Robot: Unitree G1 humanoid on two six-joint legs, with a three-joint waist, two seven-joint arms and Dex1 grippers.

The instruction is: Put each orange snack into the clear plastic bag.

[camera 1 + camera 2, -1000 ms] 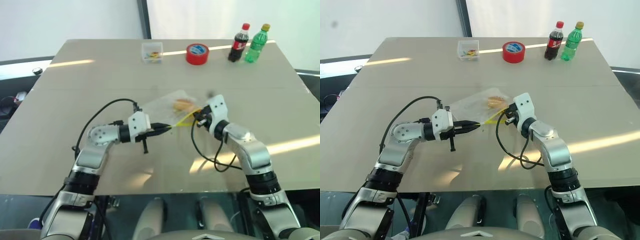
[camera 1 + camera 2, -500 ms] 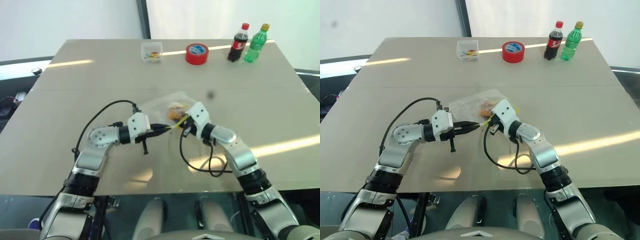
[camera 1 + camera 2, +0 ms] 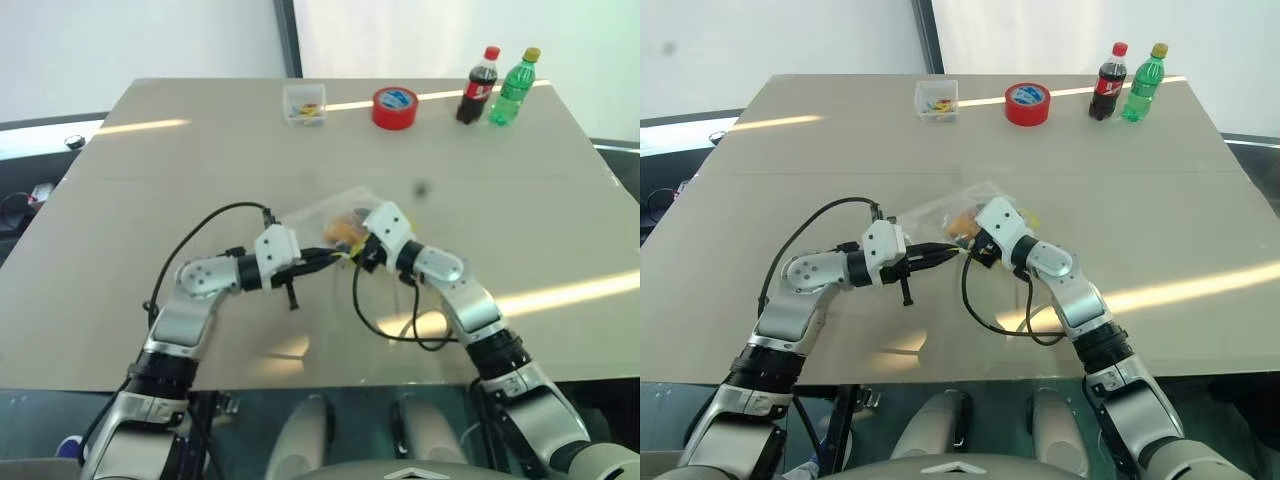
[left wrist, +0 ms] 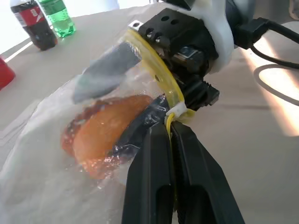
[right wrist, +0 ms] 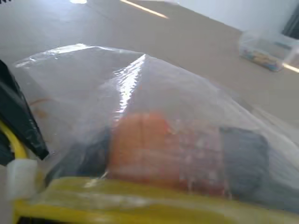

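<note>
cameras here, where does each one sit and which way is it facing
Left eye and right eye views: on the head, looking forward and down over the table; both arms show.
Left wrist view: looks along the left gripper, shut on the yellow strip of the clear plastic bag; the right gripper's body is ahead.
Right wrist view: faces into the bag, its fingers on the yellow strip, the orange snack beyond.
Shared: both wrist views see that snack inside the bag.

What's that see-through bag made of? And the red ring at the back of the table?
The clear plastic bag looks like thin, soft plastic film: see-through, crinkled, glinting, with a stiffer yellow strip along its mouth. The red tape roll seems to be glossy wound tape, probably plastic; its core is too small to tell.
</note>
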